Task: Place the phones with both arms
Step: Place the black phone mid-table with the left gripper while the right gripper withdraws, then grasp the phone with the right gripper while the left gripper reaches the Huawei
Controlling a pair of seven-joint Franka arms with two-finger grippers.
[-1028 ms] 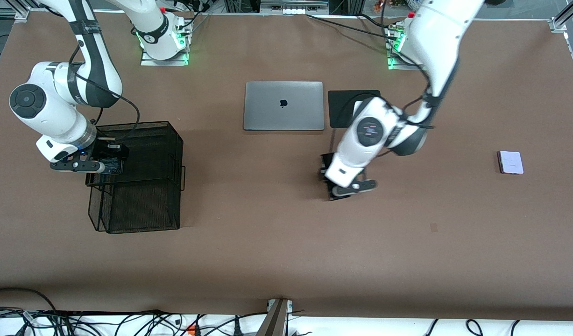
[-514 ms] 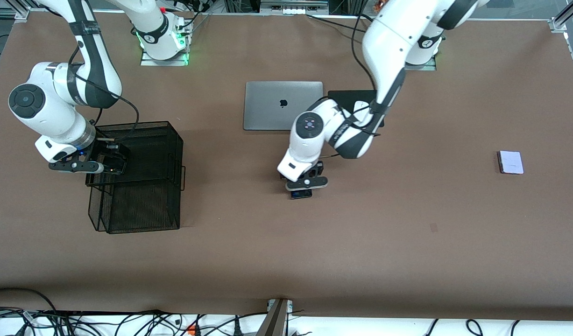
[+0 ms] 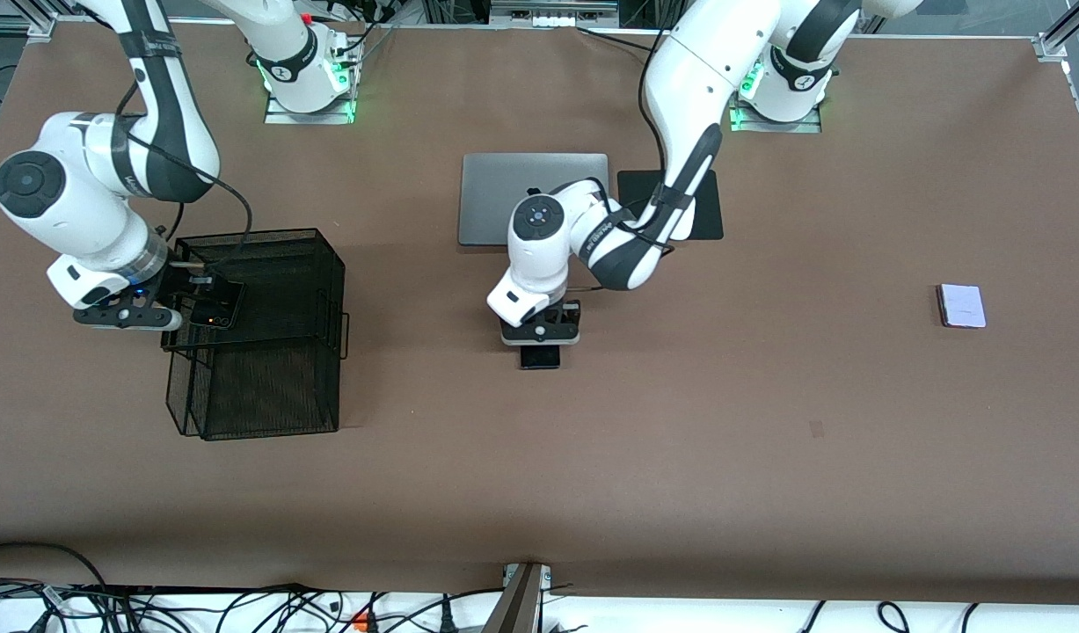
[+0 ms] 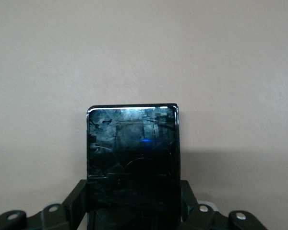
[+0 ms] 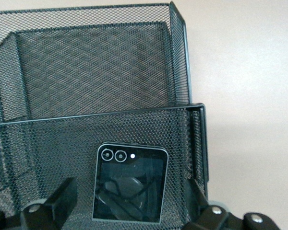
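Your worktop (image 3: 768, 457) is covered edge to edge in matte brown, evenly lit. Along its camera-side edge you have tangled cables (image 3: 266, 608) on a white floor strip. Aluminium framing (image 3: 1053, 44) marks one corner.

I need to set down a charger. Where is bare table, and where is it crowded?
Bare: the wide strip nearer the camera than the mesh tray and the left gripper, and between that gripper and the pale phone. Crowded: around the laptop, black pad and tray.

Even overhead light, soft shadows under arms; glare on slim black phone (image 4: 132, 158) screen; pics sharp.
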